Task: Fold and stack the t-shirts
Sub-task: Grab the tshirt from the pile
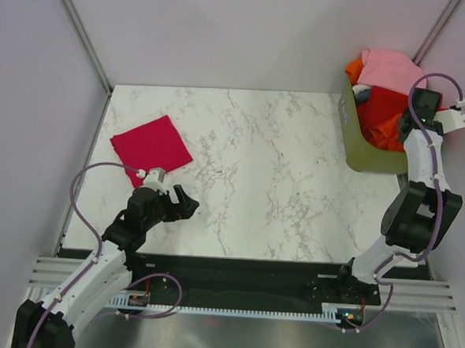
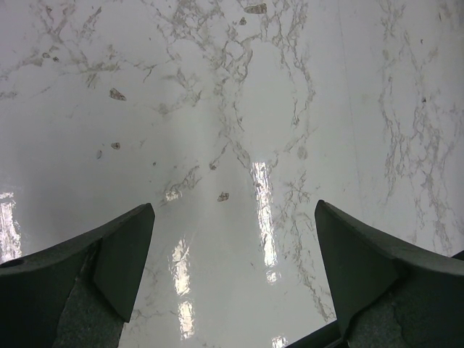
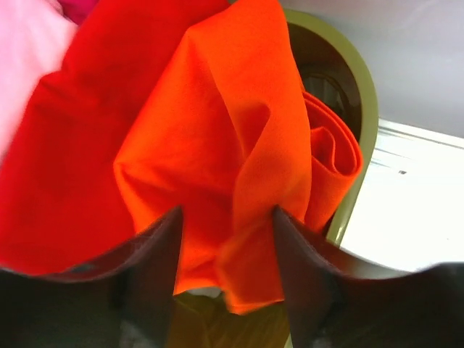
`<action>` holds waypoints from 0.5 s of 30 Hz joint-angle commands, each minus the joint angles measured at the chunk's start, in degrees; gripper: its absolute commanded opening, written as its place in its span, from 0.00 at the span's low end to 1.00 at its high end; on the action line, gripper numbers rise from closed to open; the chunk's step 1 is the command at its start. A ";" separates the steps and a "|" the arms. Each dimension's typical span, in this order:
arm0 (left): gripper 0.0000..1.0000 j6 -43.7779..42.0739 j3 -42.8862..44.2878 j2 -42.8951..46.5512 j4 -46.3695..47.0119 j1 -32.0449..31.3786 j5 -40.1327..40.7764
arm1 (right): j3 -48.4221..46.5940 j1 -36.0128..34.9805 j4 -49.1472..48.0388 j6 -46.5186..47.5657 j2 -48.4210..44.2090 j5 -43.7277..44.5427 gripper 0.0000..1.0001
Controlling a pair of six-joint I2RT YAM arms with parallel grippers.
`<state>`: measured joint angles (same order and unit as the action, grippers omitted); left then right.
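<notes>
Right gripper (image 3: 226, 217): fingers straddle bunched fold of orange t-shirt (image 3: 217, 130) inside olive basket (image 3: 362, 94). Cloth fills gap; firm pinch or not, cannot tell. Likely picking next tee.
Orange tee crumpled, ridge runs away from jaws, no readable long axis.
Left gripper (image 2: 233, 210): jaws wide apart, empty, low over marble table (image 1: 279, 185), probably placed to help spread.
Crimson t-shirt (image 1: 151, 149): folded square, far left, diamond-wise, no long axis; likely stack base.
</notes>
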<state>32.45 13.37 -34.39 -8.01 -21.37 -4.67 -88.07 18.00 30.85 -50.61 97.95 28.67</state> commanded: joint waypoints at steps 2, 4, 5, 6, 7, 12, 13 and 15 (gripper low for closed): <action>0.99 0.69 1.40 0.55 1.24 -0.08 0.27 | -3.07 0.72 0.09 -2.56 1.01 -1.15 0.38; 0.99 0.69 1.40 0.55 1.16 -0.08 0.27 | -3.33 0.63 0.00 -2.56 -0.30 -3.17 0.15; 0.99 0.69 1.40 0.47 1.16 -0.08 0.36 | -3.33 0.63 -0.26 -2.91 -1.09 -3.87 0.00; 0.99 0.69 1.40 0.47 1.16 -0.08 0.36 | -3.25 0.63 -0.44 -3.09 -3.18 -4.58 0.00; 0.99 0.78 1.40 0.38 1.16 -0.08 0.45 | -3.25 0.63 -0.96 -3.09 -4.34 -7.02 0.00; 0.99 0.78 1.40 0.29 1.16 -0.08 0.53 | -5.17 0.55 -4.48 -4.23 -12.85 -17.13 0.00; 0.99 0.78 1.49 0.29 1.16 -0.08 0.62 | -5.79 0.63 -5.18 -4.23 -13.83 -18.72 0.00; 0.99 0.78 1.49 0.38 1.07 -0.08 0.62 | -8.33 0.55 -5.27 -5.02 -16.29 -22.50 0.00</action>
<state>32.45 13.37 -34.33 -8.01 -21.37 -4.64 -90.89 18.50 30.24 -53.84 88.03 13.65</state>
